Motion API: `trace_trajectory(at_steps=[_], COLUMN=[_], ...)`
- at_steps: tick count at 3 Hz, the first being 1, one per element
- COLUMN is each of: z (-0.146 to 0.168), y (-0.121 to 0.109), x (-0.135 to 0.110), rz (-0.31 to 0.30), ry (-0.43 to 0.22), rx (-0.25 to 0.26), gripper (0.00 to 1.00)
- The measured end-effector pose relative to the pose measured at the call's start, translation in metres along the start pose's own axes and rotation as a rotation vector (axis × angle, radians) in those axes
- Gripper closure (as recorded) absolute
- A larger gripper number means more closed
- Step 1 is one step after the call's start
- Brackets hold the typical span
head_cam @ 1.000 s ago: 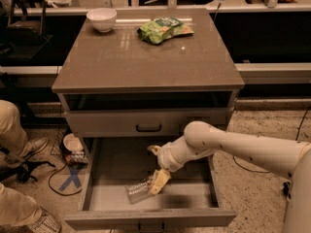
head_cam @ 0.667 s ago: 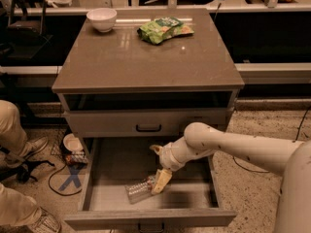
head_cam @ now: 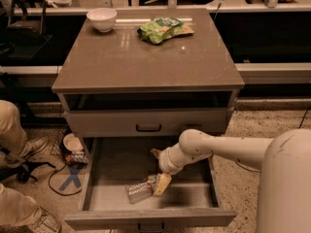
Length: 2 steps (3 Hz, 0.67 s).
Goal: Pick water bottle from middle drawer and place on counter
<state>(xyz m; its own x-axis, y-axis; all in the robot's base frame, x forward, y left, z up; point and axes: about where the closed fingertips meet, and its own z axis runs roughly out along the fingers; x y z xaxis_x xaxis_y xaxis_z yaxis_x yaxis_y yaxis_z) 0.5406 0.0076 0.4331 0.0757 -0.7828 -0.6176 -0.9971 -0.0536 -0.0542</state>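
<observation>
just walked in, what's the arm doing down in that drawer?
The robot's white arm reaches into the pulled-out grey-beige middle drawer, its gripper right beside the small clear ribbed plastic water bottle lying on its side on the drawer floor. The bottle is not lifted yet. Above, the glossy grey-brown stone counter holds a white bowl and a green snack bag.

Item one: we record a small clear ribbed plastic water bottle (head_cam: 140,191), lying on its side near the front of the wide grey-beige middle drawer (head_cam: 116,166), which stands pulled open. We note the gripper (head_cam: 162,177) at the bottle's right end. Item two: the glossy grey-brown stone counter (head_cam: 146,57) tops the cabinet above.
</observation>
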Motion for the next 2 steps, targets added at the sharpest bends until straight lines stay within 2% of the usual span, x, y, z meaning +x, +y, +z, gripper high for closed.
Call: trace_trajectory(at_steps=[1, 2], z=[0.019, 0.034], y=[0.001, 0.001], x=[0.015, 0.029], rz=[-0.026, -0.025], ry=[0.035, 0.029], rx=[0.004, 0.003], gripper=[0.0, 0.0])
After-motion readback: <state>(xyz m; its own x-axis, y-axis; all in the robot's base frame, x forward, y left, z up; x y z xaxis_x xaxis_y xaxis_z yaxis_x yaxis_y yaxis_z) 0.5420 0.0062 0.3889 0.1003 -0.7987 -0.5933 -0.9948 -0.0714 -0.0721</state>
